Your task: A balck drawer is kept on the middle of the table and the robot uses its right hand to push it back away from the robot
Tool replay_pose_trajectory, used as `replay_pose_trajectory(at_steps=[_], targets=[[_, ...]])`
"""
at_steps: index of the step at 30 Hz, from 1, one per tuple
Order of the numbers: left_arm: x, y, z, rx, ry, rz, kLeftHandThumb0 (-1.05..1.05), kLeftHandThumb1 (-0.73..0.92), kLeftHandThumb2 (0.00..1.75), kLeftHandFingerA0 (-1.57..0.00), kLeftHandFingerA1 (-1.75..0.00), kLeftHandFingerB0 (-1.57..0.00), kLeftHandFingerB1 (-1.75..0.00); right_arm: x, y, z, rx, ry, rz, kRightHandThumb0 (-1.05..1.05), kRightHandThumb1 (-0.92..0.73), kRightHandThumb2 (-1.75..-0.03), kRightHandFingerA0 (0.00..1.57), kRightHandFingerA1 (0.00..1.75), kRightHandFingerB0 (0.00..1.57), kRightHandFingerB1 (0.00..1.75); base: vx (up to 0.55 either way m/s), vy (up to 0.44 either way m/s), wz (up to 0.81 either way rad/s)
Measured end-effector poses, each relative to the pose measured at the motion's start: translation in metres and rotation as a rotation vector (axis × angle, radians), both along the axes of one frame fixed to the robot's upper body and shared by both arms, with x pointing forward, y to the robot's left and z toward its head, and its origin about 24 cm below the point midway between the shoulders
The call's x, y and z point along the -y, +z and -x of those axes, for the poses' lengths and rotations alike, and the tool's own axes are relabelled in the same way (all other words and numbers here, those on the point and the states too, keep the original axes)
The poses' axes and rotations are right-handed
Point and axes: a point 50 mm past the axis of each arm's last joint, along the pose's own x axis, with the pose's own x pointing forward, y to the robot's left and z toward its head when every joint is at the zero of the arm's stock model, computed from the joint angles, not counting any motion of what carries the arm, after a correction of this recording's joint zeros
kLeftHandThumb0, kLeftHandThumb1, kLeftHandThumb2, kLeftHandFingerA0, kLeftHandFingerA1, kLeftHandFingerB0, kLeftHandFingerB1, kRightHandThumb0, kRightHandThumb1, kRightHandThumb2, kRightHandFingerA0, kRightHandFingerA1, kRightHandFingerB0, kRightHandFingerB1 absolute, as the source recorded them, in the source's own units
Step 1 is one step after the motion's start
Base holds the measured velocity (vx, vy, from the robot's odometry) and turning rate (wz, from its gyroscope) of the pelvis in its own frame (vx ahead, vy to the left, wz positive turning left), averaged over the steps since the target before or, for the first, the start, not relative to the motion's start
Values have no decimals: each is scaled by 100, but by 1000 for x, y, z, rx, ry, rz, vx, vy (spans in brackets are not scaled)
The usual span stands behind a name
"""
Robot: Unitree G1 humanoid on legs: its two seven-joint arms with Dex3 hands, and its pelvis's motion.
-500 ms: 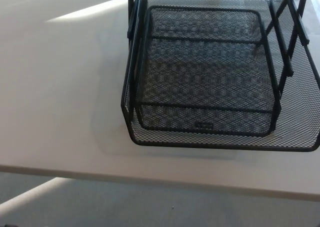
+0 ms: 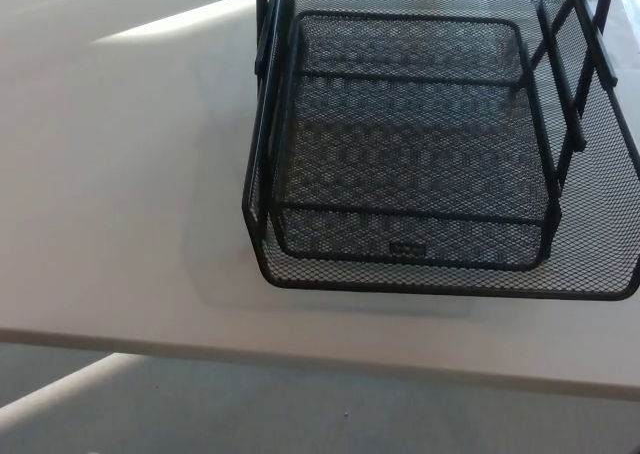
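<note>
Black wire mesh makes up the drawer (image 2: 415,144), a shallow rectangular tray with a fine diamond weave and a thin solid rim all around. It sits inside a larger mesh frame (image 2: 600,174) of the same black metal, whose low walls and slanted side bars rise on either side of it. The drawer's front wall faces me and carries a small dark label plate (image 2: 407,248) at its middle. Two straight rods run across the drawer, one near the front and one toward the back. The whole unit stands in the upper right of my view, its rounded front corners close to the near edge of the tabletop (image 2: 110,194), and its far end runs out of the picture at the top. The tabletop is smooth, pale and matte, with a bright band of light across its far left. Below its edge lies grey floor (image 2: 300,414). Neither of my hands is in view, so I cannot tell how their fingers stand.
</note>
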Motion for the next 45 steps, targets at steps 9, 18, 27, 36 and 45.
replay_pose_trajectory(at_steps=[9, 18, 27, 36, 45], targets=[[1, 1, -2, 5, -2, 1, -55, 72, 62, -48, -39, -33, -33, -30, 24, 6, 124, 98, -110, -56, -76, -64, 45, 37, 31, 32, 0, 0, 0], [1, 1, -3, 7, -4, 2, -56, 72, 63, -50, -40, -35, -34, -54, 59, 14, 238, 186, -217, -53, -78, -64, 44, 38, 30, 32, 0, 0, 0], [1, 1, -3, 8, -5, 2, -58, 71, 63, -49, -40, -32, -33, -74, 104, 19, 344, 304, -309, -54, -77, -64, 49, 41, 32, 34, 0, 0, 0], [2, 1, -3, 8, -5, 2, -56, 71, 63, -50, -40, -33, -33, -98, 155, 29, 418, 498, -399, -52, -78, -64, 45, 39, 30, 33, 0, 0, 0], [2, 2, -5, 9, -8, 1, -57, 71, 63, -47, -39, -32, -33, -117, 203, 44, 435, 718, -446, -49, -79, -64, 45, 41, 29, 33, 0, 0, 0]])
